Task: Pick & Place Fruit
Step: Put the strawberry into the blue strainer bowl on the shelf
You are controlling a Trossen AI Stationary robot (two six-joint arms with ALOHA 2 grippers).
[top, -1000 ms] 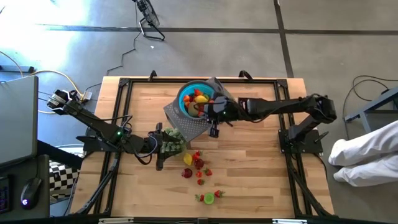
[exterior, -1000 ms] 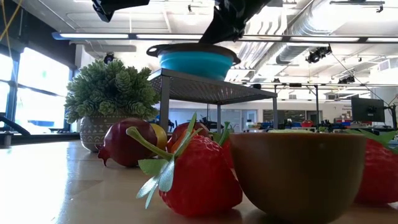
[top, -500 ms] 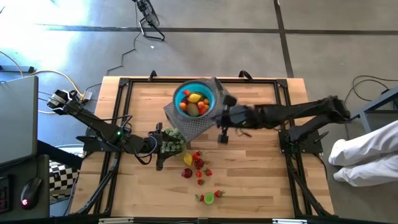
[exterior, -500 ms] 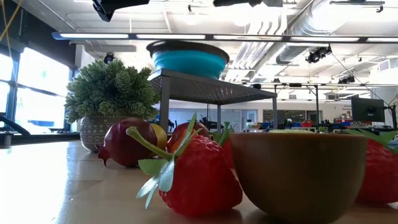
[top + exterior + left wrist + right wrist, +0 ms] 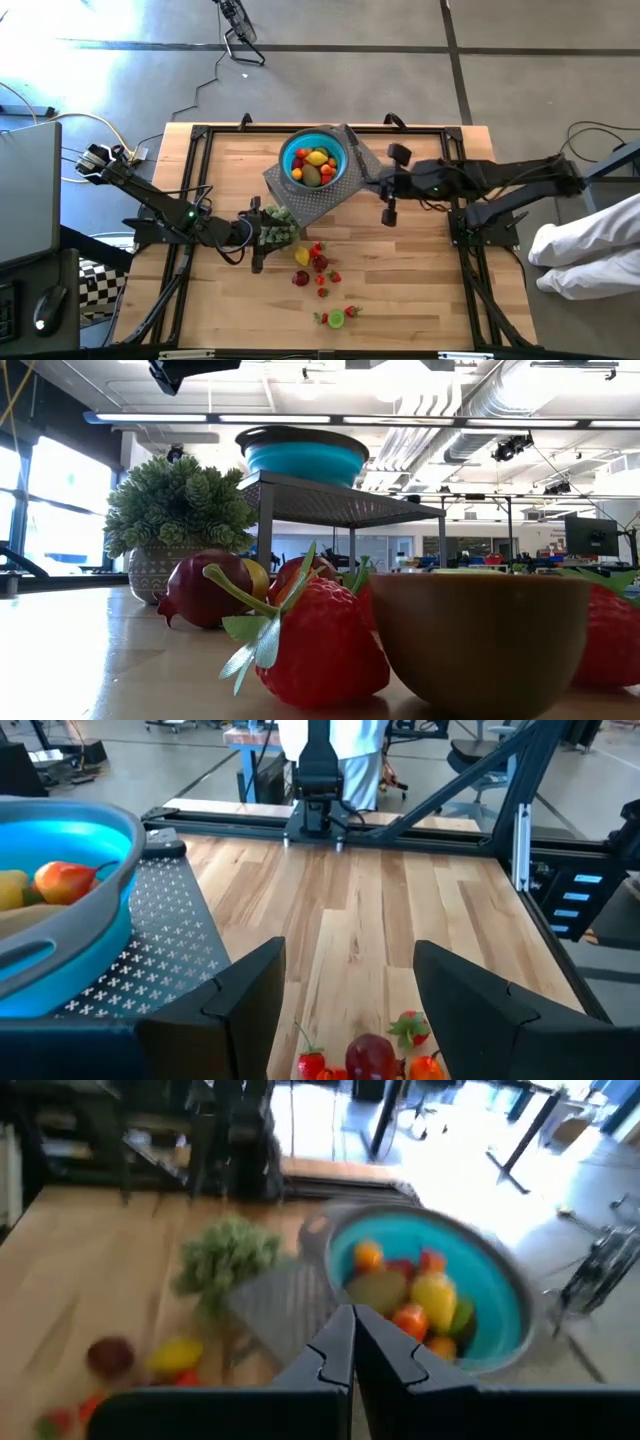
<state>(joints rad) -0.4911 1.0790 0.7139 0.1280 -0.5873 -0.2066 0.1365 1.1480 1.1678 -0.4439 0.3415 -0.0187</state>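
Observation:
The blue bowl stands on a grey perforated rack and holds several fruit pieces. More fruit lies loose on the wooden table, down to a green piece near the front; the low view shows a strawberry close up. My right gripper hangs shut and empty to the right of the bowl, above the table; its wrist view shows its fingers together. My left gripper waits open beside the potted plant, with nothing between its fingers.
The potted plant stands left of the rack. A black frame runs around the table's edges. A person in white is at the right, off the table. Bare wood lies right of the loose fruit.
My right gripper has drawn back from over the blue bowl toward the table's right edge and has risen, staying shut. The whole of the bowl's contents now shows from above.

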